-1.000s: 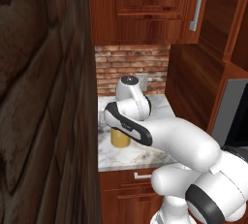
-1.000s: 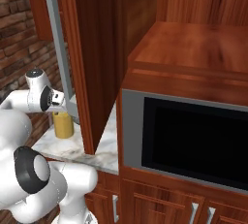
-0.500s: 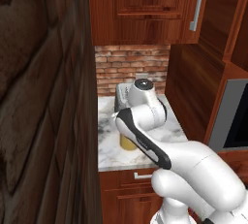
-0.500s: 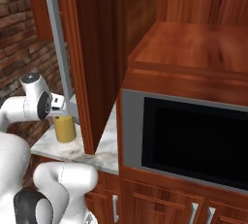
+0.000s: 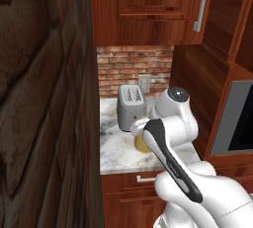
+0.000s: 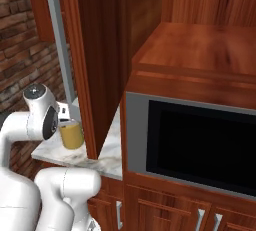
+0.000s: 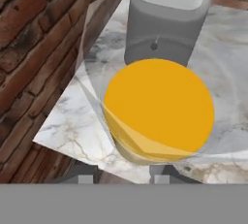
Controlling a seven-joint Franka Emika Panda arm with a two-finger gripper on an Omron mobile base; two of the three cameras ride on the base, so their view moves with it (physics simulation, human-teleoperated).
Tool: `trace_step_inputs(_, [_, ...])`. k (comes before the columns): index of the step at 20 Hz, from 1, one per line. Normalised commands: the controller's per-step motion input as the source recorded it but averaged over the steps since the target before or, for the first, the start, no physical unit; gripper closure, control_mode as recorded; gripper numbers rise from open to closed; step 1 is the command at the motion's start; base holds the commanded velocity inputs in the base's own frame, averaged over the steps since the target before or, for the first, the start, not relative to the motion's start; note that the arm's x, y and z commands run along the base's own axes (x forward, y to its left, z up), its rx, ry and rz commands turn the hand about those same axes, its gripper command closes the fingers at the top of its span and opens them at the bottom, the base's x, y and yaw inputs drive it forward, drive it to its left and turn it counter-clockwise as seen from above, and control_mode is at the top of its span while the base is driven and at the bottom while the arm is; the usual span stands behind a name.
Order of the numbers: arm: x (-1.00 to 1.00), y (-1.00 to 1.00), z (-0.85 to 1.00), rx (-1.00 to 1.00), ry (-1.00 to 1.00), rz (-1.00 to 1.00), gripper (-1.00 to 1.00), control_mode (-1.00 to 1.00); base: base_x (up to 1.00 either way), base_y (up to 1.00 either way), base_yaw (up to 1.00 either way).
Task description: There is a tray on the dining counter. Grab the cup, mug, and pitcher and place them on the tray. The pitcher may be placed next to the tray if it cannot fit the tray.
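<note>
The pitcher (image 5: 142,144) is a clear cylinder with yellow-orange inside, just over a marble counter (image 5: 114,149) in a narrow nook. In the hand view I look straight down into the pitcher (image 7: 159,109). My gripper (image 7: 123,175) is shut on the pitcher's near wall, with a dark fingertip on either side of it. From the right base view the hand (image 6: 64,120) sits at the top of the pitcher (image 6: 72,135). I cannot tell whether its base touches the marble. The tray, cup, mug and dining counter are out of view.
A grey toaster (image 5: 131,105) stands right behind the pitcher against the brick wall (image 5: 133,69). A dark brick wall closes the left side. The microwave (image 6: 200,147) and a tall cabinet side (image 6: 95,65) close the right. Wall cabinets (image 5: 148,10) hang overhead.
The pitcher has shifted to the right along the counter, in front of the toaster, together with my hand. The elbow has swung lower and nearer the cameras.
</note>
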Motion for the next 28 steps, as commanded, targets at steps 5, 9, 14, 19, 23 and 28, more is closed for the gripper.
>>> trace_step_inputs(5, [-0.19,-0.14,0.62,0.0,0.0,0.0,1.0,-1.0,0.0,0.0,0.0])
trace_step_inputs(9, [-0.29,-0.01,0.58,0.0,0.06,0.0,1.0,-1.0,0.0,0.0,0.0])
trace_step_inputs(14, [-0.36,0.0,0.4,0.0,0.13,0.0,1.0,-1.0,0.0,0.0,0.0])
trace_step_inputs(19, [-0.18,-0.05,0.14,0.0,0.05,0.0,1.0,-1.0,0.0,0.0,0.0])
trace_step_inputs(23, [0.0,-0.05,0.19,0.0,0.0,0.0,1.0,-1.0,0.0,0.0,0.0])
trace_step_inputs(28, [0.0,-0.01,0.31,0.0,0.0,0.0,1.0,-1.0,0.0,0.0,0.0])
